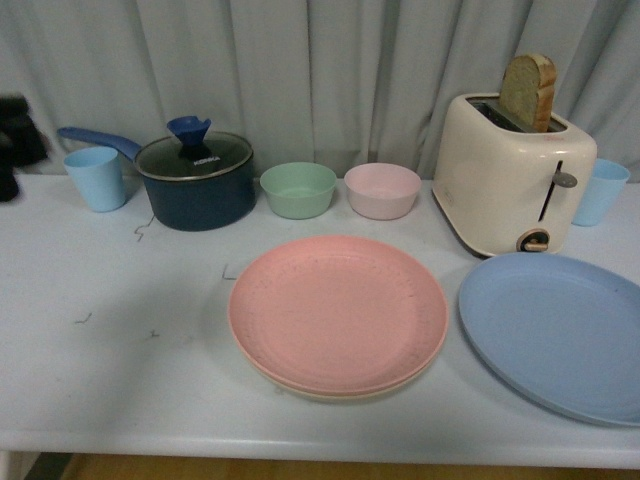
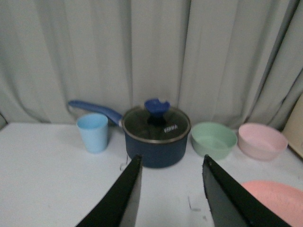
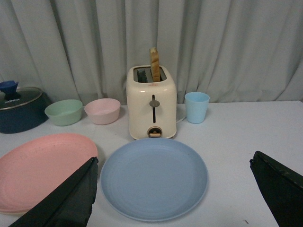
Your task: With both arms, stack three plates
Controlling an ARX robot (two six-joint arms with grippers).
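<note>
Table (image 1: 100, 380), front centre: upper plate (image 1: 338, 312) on lower plate (image 1: 330, 394); third plate (image 1: 560, 330) to their right, apart. Back row, left to right: left cup (image 1: 96, 177), pot (image 1: 196, 190), left bowl (image 1: 298, 189), right bowl (image 1: 382, 190), toaster (image 1: 505, 185) holding bread (image 1: 528, 92), right cup (image 1: 602, 190) behind it.

The pink plate (image 1: 338, 310) lies flat in the middle of the desk (image 1: 120, 350), stacked on what looks like the beige plate (image 1: 335, 394), of which only a pale rim shows at the near edge. The blue plate (image 1: 555, 335) lies flat to their right, apart and alone. My left fingers (image 2: 124, 201) and right fingers (image 3: 64, 201) hang parted, holding nothing
</note>
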